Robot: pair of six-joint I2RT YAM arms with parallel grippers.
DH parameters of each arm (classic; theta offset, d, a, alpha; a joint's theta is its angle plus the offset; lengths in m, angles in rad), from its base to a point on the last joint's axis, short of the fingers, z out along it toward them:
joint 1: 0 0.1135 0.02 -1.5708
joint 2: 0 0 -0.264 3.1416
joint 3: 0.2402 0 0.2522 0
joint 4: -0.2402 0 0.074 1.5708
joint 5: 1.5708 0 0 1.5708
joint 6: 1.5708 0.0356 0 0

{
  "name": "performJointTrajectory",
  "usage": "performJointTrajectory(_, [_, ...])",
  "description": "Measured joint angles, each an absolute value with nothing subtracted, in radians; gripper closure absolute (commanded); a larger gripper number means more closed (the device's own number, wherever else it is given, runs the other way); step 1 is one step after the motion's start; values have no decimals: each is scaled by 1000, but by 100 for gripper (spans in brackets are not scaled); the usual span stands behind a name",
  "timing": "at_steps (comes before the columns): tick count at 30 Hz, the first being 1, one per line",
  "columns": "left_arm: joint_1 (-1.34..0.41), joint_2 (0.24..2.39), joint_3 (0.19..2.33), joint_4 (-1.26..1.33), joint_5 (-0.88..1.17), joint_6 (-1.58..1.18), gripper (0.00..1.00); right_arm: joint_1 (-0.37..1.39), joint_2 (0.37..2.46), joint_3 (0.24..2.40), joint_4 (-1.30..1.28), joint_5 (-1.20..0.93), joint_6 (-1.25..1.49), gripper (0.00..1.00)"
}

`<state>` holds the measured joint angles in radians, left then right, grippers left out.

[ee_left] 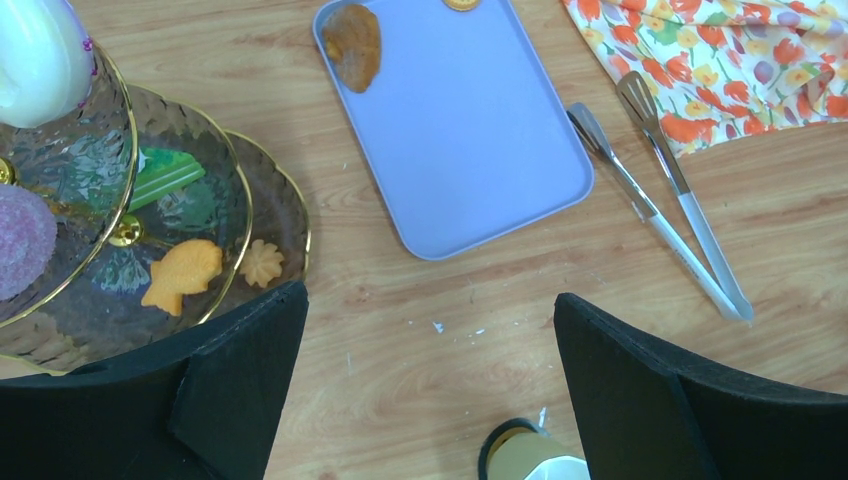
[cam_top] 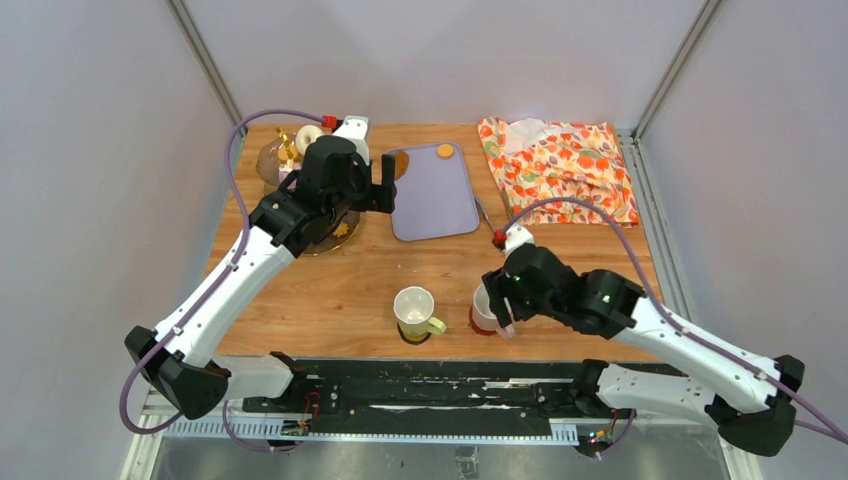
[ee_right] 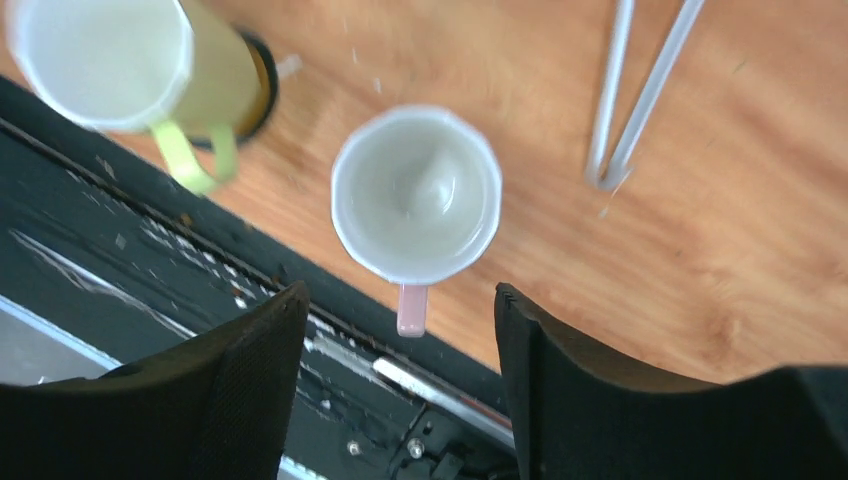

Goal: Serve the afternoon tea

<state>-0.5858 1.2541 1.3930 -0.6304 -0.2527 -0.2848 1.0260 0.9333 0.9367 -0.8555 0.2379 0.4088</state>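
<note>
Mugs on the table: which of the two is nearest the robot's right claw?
The pink-handled mug, directly beneath the open right gripper. The green-handled mug stands off to one side on a dark coaster.

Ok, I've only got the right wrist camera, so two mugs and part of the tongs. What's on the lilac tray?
Observer: The lilac tray holds a brown shell-shaped pastry in its far left corner and a round orange biscuit at its far edge.
Operator: Where's the left arm?
Observer: The left gripper hangs beside the stand, near the tray's left edge, with its jaws wide open and empty.
Operator: Anything on the stand?
Observer: Yes, a white donut, a fish-shaped orange biscuit and a small swirl biscuit, among others.
</note>
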Motion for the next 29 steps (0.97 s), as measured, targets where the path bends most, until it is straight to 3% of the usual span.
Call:
performJointTrajectory(5, [-585,1254,1393,-631,-241,-285,2,952,924,1147,-862,320,358,27])
performJointTrajectory(15, [-585,1266,1408,-684,-271,-312,2,421,1031,1232,-803,404,352,22])
performJointTrajectory(29, [-585,1176,1292,-670,-320,-287,2,366,1042,1327,-807,741,399,20])
